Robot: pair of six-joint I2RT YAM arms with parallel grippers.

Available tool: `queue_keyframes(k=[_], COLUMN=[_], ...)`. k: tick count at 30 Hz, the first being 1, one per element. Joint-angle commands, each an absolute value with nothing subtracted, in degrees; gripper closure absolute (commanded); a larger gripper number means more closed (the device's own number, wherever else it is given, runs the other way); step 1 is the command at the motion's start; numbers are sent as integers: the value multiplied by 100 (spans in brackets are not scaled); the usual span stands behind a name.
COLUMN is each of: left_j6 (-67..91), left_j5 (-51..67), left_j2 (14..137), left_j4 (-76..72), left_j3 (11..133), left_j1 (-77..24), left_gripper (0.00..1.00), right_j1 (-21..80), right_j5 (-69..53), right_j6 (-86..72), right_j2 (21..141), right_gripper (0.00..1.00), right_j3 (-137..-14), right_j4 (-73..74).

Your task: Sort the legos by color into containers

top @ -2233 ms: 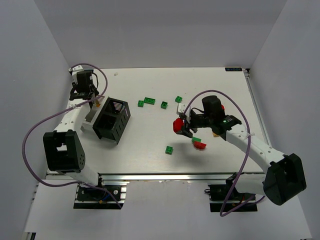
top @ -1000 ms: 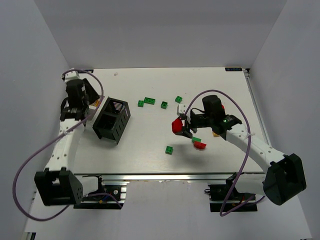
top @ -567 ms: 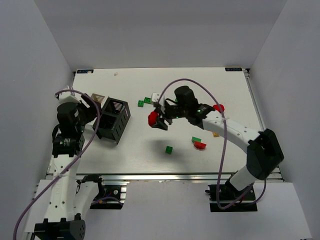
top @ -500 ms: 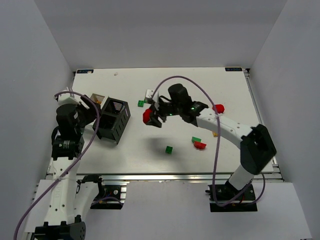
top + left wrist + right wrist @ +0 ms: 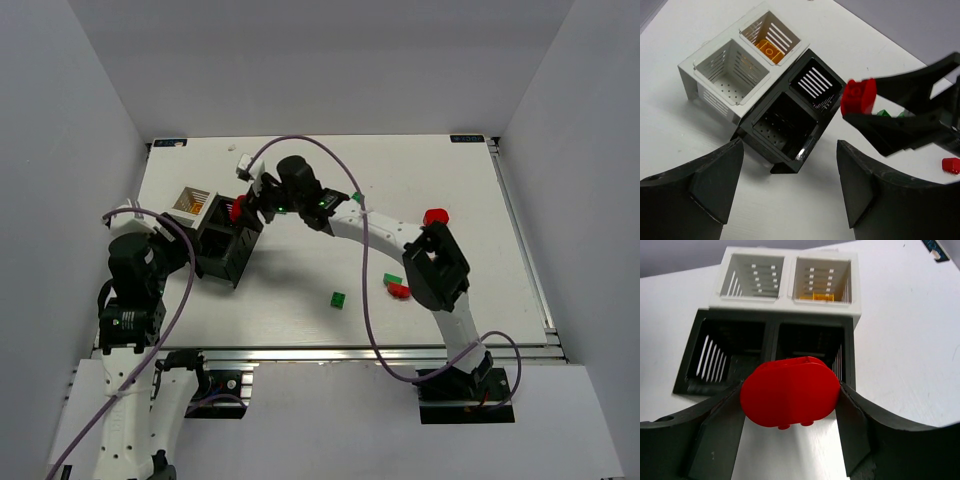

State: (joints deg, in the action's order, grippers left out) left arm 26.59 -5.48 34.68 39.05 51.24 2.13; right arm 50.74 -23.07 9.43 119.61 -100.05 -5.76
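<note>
My right gripper [image 5: 243,207] is shut on a red lego [image 5: 790,392] and hovers over the far right edge of the black container [image 5: 730,355]. The same red lego [image 5: 858,96] shows between its fingers in the left wrist view. Left of the black container stand two white containers [image 5: 727,67]; one holds a yellow-orange lego [image 5: 769,50]. My left gripper [image 5: 789,145] is open with nothing in it, drawn back to the near left of the containers [image 5: 222,240]. Loose legos lie to the right: a green one [image 5: 339,299], a green and red pair [image 5: 397,287], and a red one [image 5: 436,216].
The right arm stretches across the middle of the table from its base at the near right. The left arm [image 5: 135,275] stands near the table's left front edge. Grey walls close in the table on three sides.
The right arm has swung left across the table, carrying the red lego from the middle to above the black container. The left arm has pulled back from the white containers and its gripper has opened.
</note>
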Motion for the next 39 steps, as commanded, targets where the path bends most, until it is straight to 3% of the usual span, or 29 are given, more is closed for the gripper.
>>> queue_keyframes(k=[1, 5, 11, 14, 17, 22, 39], left_j6=[2786, 2874, 2900, 2953, 2997, 3102, 3305], left_j5=[-729, -756, -800, -791, -765, -625, -141], left_j2=[3305, 3156, 3129, 3094, 3067, 3067, 3023], left_j4=[4218, 4298, 4412, 4412, 4395, 4307, 4184], left_j3=[5080, 5115, 5168, 5177, 5142, 5150, 5150], left_j1=[220, 228, 228, 220, 220, 220, 220], left_gripper=[16, 15, 15, 15, 15, 15, 15], right_j1=[5203, 5291, 5405, 5414, 5414, 5405, 5344], right_j5=[-2057, -1785, -1600, -1459, -1468, -1485, -1512], right_j6=[870, 914, 1151, 1230, 1327, 1450, 1617], right_j2=[12339, 12849, 13087, 13122, 13148, 13184, 13192], right_gripper=[92, 88, 79, 72, 58, 47, 27], right_j3=[-10799, -11372, -11303, -11215, -11180, -11153, -11074], right_j4=[-1273, -1459, -1740, -1845, -1863, -1907, -1978])
